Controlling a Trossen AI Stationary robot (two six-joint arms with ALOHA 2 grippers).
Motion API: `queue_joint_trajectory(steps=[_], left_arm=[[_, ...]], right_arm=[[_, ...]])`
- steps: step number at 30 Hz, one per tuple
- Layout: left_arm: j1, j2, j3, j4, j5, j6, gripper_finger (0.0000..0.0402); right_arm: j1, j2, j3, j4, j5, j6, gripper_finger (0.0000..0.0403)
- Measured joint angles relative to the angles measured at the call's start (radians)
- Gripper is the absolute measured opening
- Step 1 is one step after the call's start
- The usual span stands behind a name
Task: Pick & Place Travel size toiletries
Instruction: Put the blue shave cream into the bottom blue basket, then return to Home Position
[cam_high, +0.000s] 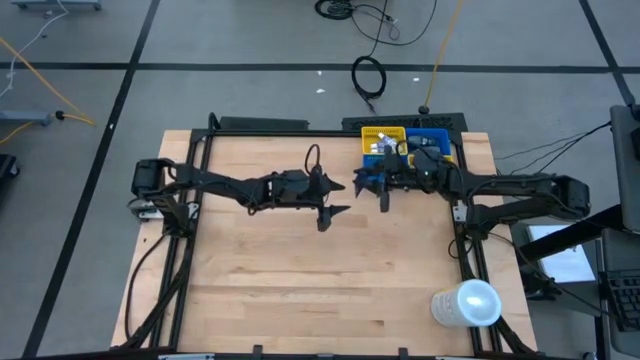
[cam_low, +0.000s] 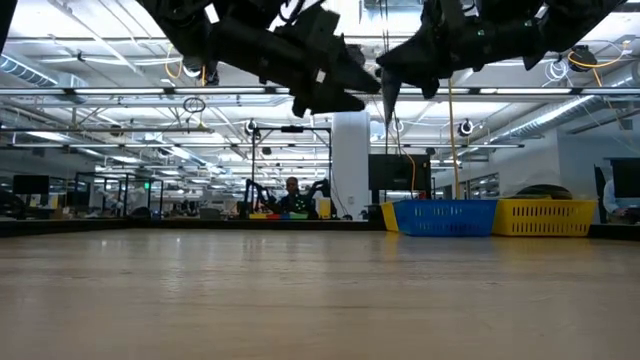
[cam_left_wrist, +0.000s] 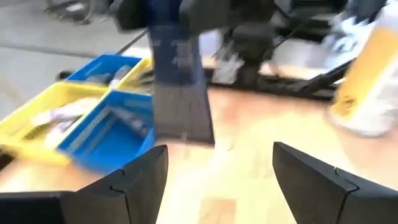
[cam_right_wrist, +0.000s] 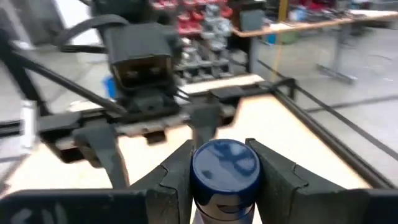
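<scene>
Where the bottle is: a blue-capped mini bottle (cam_right_wrist: 225, 168) is held in the air between the fingers of the right gripper (cam_right_wrist: 224, 155), just off the blue bin (cam_high: 432, 140) on its table-centre side.
Bottle's long axis: it is seen nearly upright from the left wrist view, with a slight tilt; the blue part (cam_left_wrist: 177, 43) is uppermost and a dark grey part hangs below it.
Bottle's pointing: the round cap is turned toward the right wrist camera, so the bottle is viewed end-on there and its length is set across the fingers.
Right claw: it is clenched on the bottle, one finger pressed against each side of the cap.
Right arm pose: it is stretched across the blue bin's near edge toward the table's middle, raised well off the wood, and its gripper (cam_high: 375, 187) is held nearly level.
Left claw: the left gripper (cam_left_wrist: 217, 152) is released; its two fingers are spread wide and nothing is held between them.
Left arm pose: it is extended toward the blue bin from the left side of the table and raised off the wood; its gripper (cam_high: 335, 198) is brought close to the right one, tip facing tip, with the bottle just beyond its fingers.
Bins: a yellow bin (cam_high: 380, 135) is set touching the blue bin, and small toiletries are seen inside both, too blurred to be told apart.
White cylinder: it (cam_high: 468, 303) is stood well apart from the blue bin, at the near table corner.
</scene>
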Motion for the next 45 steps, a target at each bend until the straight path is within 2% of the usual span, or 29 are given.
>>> queue_joint_trajectory(steps=[6, 11, 19, 27, 36, 38, 42, 45], left_arm=[[0.011, -0.045, 0.002, -0.232, -0.052, -0.058, 0.0276], [0.011, -0.071, 0.000, -0.415, -0.055, -0.081, 0.0274], [0.003, -0.077, 0.000, -0.549, -0.055, -0.111, 0.0273], [0.003, -0.077, 0.000, -0.601, -0.055, -0.132, 0.0273], [0.003, -0.077, 0.000, -0.599, -0.055, -0.131, 0.0274], [0.003, -0.077, 0.000, -0.599, -0.055, -0.132, 0.0273], [0.003, -0.077, 0.000, -0.599, -0.055, -0.134, 0.0273], [0.003, -0.077, 0.000, -0.599, -0.055, -0.134, 0.0273]], right_arm=[[-0.047, -0.014, 0.000, -0.114, 0.116, -0.022, 0.0113], [-0.082, -0.011, 0.000, -0.193, 0.267, -0.045, 0.0113], [-0.132, -0.011, 0.000, -0.321, 0.471, -0.088, 0.0113], [-0.194, -0.010, 0.000, -0.464, 0.500, -0.126, 0.0113], [-0.218, -0.010, -0.006, -0.497, 0.499, -0.158, 0.0116], [-0.218, -0.010, -0.014, -0.498, 0.498, -0.173, 0.0150], [-0.218, -0.010, -0.028, -0.496, 0.500, -0.172, 0.0246], [-0.217, -0.010, -0.032, -0.495, 0.500, -0.174, 0.0298]])
